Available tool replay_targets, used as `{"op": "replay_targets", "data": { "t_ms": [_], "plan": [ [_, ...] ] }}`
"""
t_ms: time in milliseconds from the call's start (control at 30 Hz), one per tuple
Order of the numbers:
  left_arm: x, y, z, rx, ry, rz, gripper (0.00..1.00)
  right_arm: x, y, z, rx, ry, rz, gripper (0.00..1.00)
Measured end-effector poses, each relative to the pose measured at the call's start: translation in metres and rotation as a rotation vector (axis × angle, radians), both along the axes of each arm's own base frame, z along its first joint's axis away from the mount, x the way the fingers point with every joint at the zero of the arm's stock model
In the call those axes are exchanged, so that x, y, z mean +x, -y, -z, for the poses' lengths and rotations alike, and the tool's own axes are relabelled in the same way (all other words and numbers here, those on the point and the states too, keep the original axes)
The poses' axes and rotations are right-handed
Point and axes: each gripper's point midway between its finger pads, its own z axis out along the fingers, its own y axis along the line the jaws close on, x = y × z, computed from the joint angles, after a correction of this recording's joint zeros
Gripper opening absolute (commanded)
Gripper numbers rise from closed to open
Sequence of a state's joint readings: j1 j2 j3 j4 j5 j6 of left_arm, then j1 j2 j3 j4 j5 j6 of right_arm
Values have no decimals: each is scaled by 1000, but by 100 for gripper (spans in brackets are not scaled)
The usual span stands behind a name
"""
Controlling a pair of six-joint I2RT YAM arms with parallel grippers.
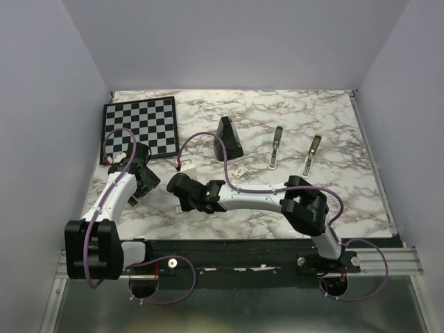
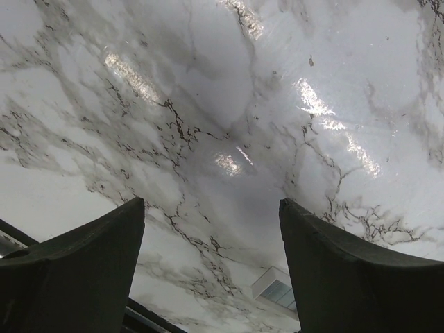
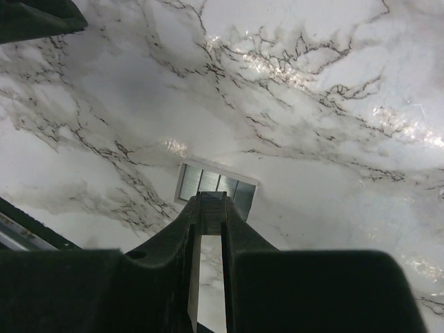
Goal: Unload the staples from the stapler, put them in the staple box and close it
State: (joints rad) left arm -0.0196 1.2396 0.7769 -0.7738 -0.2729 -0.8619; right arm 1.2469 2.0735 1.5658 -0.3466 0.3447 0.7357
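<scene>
The stapler (image 1: 276,147), a slim light blue and silver bar, lies on the marble at the back, right of centre, well away from both grippers. My right gripper (image 3: 211,201) reaches across to the left (image 1: 179,196) and is shut on the staples (image 3: 211,212), a tiny grey ridged strip pinched between its fingertips. Just beneath it lies a small white box (image 3: 216,182) holding grey strips. My left gripper (image 2: 211,208) is open with nothing between its fingers, hanging over bare marble at the left (image 1: 142,184). The white box (image 2: 277,288) shows by its right finger.
A black wedge (image 1: 227,139) stands behind the right gripper. An olive-brown bar (image 1: 312,154) lies right of the stapler. A chessboard (image 1: 139,126) fills the back left corner. Small pale pieces lie at centre (image 1: 241,171) and left of centre (image 1: 186,166).
</scene>
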Motion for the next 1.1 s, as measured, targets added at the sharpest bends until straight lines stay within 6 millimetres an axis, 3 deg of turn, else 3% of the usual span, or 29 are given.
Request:
{"op": "replay_targets", "data": {
  "t_ms": [467, 1100],
  "plan": [
    [-3, -1, 0, 6, -11, -2, 83, 0, -3, 23, -34, -47, 93, 20],
    [-1, -1, -3, 6, -6, -2, 82, 1, 5, 29, -70, -42, 137, 23]
  ]
}}
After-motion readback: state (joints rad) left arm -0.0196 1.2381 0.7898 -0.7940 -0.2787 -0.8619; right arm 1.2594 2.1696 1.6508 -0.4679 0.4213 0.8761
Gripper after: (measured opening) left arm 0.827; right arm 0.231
